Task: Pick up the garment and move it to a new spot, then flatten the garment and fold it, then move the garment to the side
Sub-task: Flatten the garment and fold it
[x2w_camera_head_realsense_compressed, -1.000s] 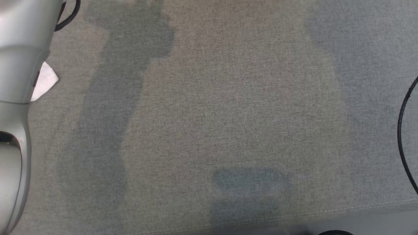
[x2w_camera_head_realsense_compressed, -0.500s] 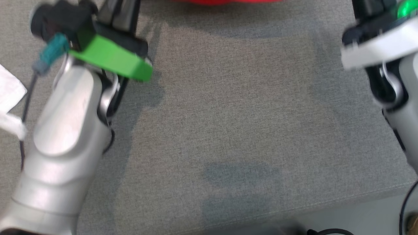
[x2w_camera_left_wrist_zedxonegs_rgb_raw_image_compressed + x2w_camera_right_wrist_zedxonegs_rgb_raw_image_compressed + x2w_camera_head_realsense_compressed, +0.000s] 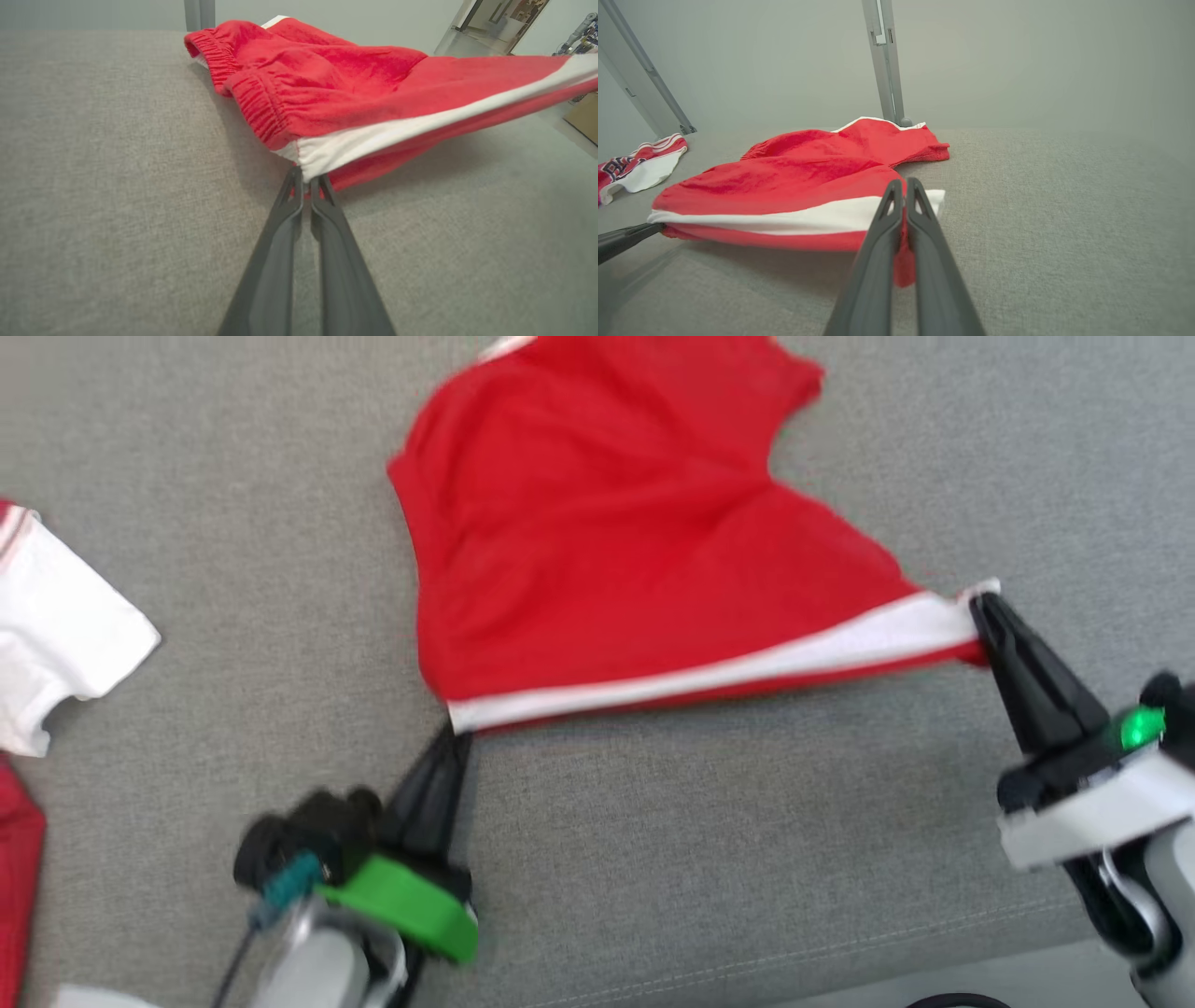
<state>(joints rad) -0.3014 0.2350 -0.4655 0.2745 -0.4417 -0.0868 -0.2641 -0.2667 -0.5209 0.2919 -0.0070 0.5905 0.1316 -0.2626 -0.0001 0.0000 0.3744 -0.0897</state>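
Left claw (image 3: 455, 733): two long, matte dark-grey fingers (image 3: 275, 261), broad at the base, tapering to thin tips, with a narrow triangular slot just short of each tip. Behind it, a bright green plate (image 3: 401, 907), a black housing (image 3: 313, 826) with a teal plug (image 3: 291, 882), a thin dark cable (image 3: 233, 971) and a silver-grey forearm (image 3: 322, 971). Right claw (image 3: 980, 602): same black tapering fingers. Behind it, a black mount (image 3: 1046, 779) with a glowing green light (image 3: 1141, 728), a white bracket (image 3: 1088, 821), then a pale grey forearm (image 3: 1176, 877) with a black, silver-edged joint (image 3: 1120, 905).
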